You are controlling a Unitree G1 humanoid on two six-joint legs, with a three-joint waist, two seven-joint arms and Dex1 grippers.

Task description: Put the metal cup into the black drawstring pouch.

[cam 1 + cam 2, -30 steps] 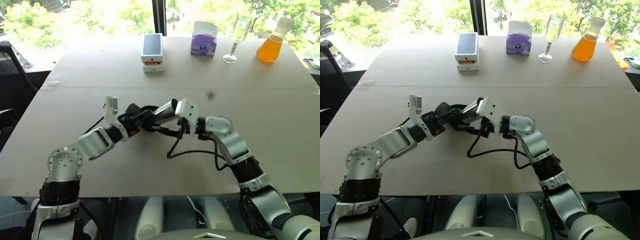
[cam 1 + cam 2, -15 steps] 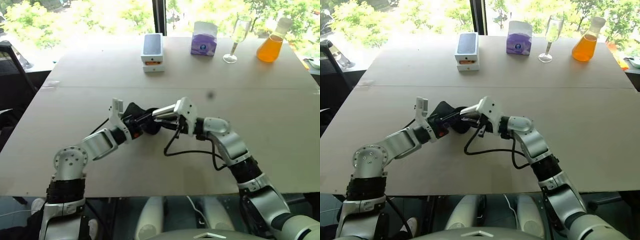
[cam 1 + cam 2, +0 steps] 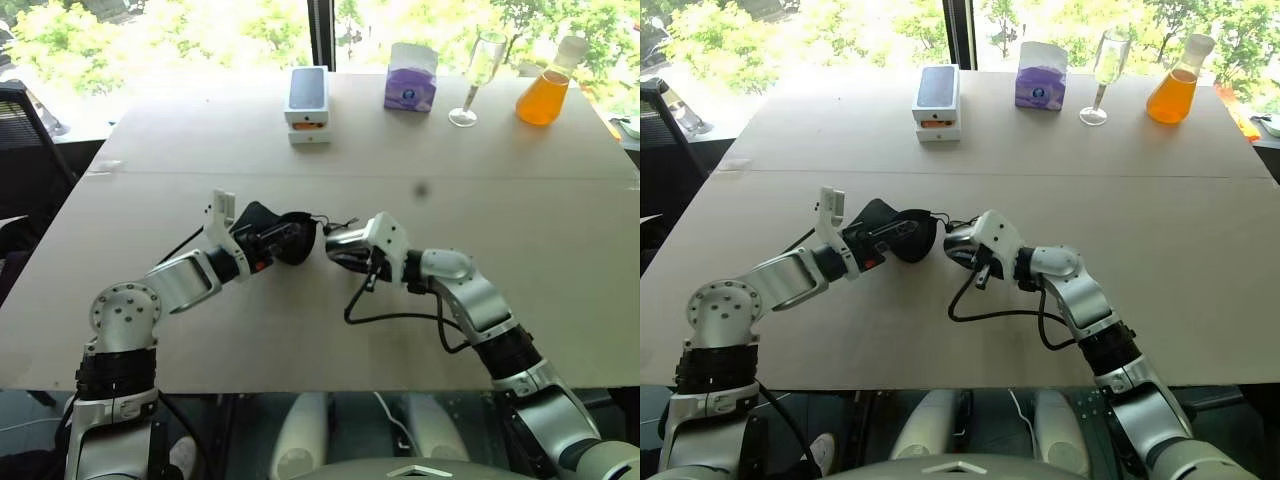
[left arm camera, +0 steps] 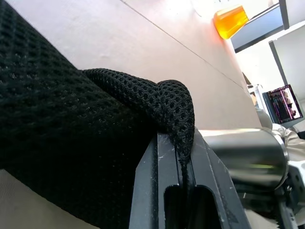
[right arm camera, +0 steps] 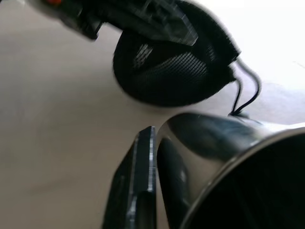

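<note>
The black drawstring pouch (image 3: 300, 248) hangs just above the middle of the table, its mesh edge (image 4: 183, 119) pinched in my shut left gripper (image 3: 285, 232). The pouch's mouth faces right, and its thin cord (image 5: 248, 95) trails toward the cup. The metal cup (image 3: 335, 240) lies sideways in my right gripper (image 3: 350, 250), a small gap to the right of the pouch and low over the table. One black finger (image 5: 138, 191) presses the outside of the cup's wall (image 5: 214, 143). The cup's shiny side (image 4: 243, 152) sits right beside the left fingers.
At the far edge of the table stand a stacked phone box (image 3: 307, 95), a purple tissue pack (image 3: 408, 88), a clear stemmed glass (image 3: 475, 75) and a flask of orange liquid (image 3: 543, 95). A black cable (image 3: 390, 318) loops on the table under my right forearm.
My right gripper has sunk and drawn back to the right with the cup, which was at the pouch's mouth before. The left gripper keeps its hold on the pouch in about the same place.
</note>
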